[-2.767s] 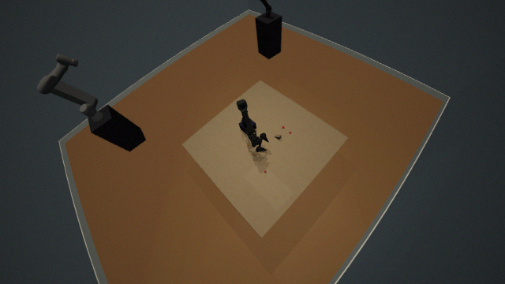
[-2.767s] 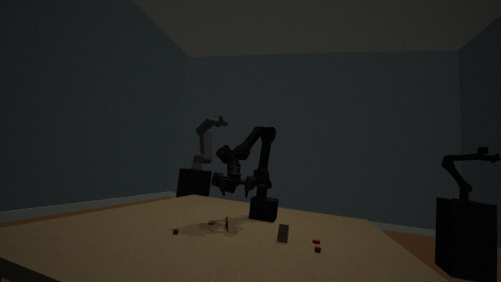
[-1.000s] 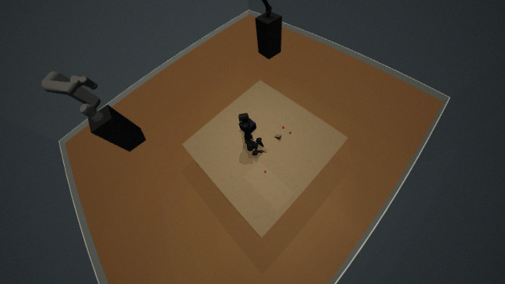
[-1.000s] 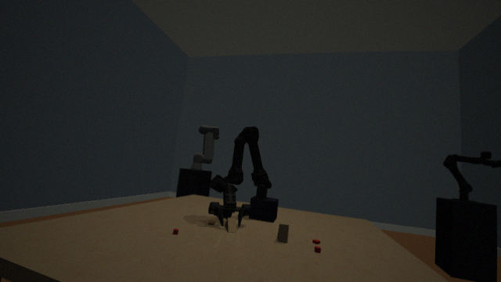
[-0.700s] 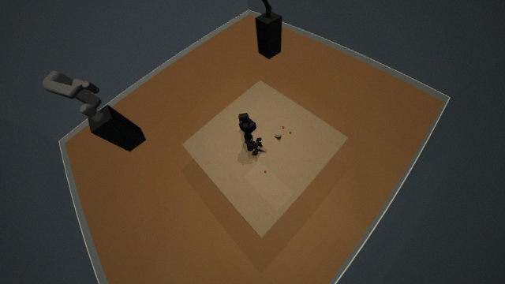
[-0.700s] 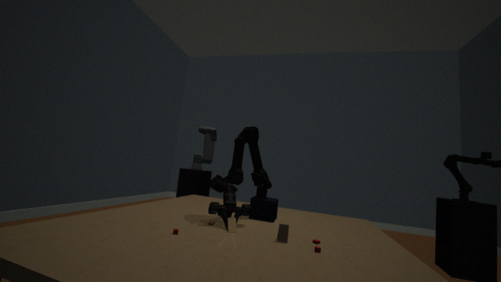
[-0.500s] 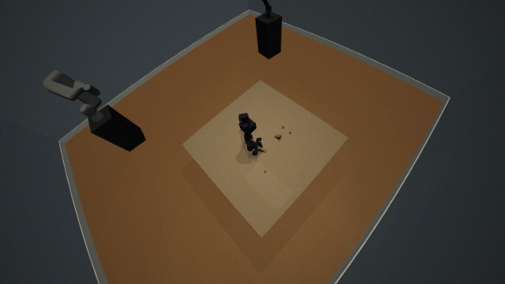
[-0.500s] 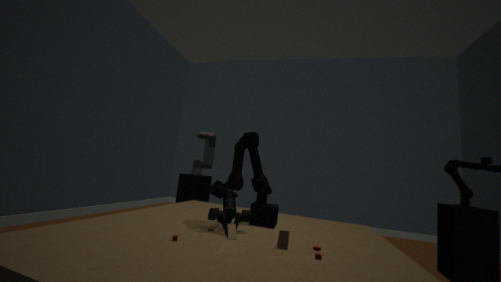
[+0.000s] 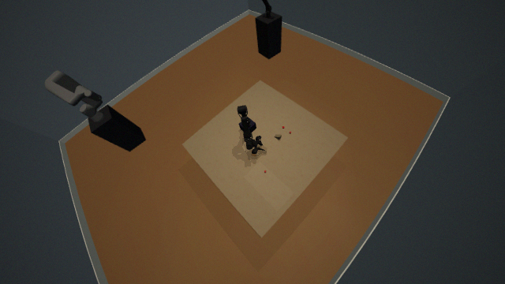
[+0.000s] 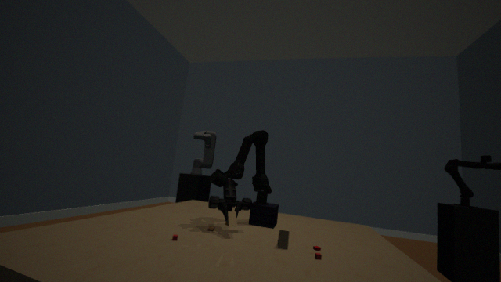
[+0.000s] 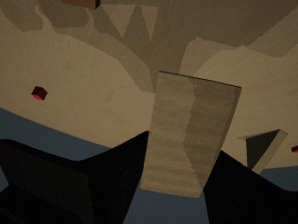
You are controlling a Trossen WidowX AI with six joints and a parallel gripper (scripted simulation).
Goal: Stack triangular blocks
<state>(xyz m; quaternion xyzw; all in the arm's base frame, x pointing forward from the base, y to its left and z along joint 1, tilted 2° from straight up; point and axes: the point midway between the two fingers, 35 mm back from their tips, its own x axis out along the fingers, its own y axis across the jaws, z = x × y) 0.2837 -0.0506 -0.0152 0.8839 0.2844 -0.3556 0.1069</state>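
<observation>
Two pale, tan triangular blocks make up the pair. The first block [image 11: 185, 135] sits clamped between the dark fingers of the gripper [image 10: 231, 211], low over the table [image 10: 117, 251]; whether it touches the surface cannot be told. Seen from the wrist, its long face shows faint horizontal bands, part lit and part in shadow, and it runs lengthwise between the fingers. The second block [image 10: 283, 239] stands apart on the table, to the right of the first in the exterior view, upright with a slanted top edge, grey-tan in the dim light. From above it [image 9: 278, 136] appears as a small wedge.
</observation>
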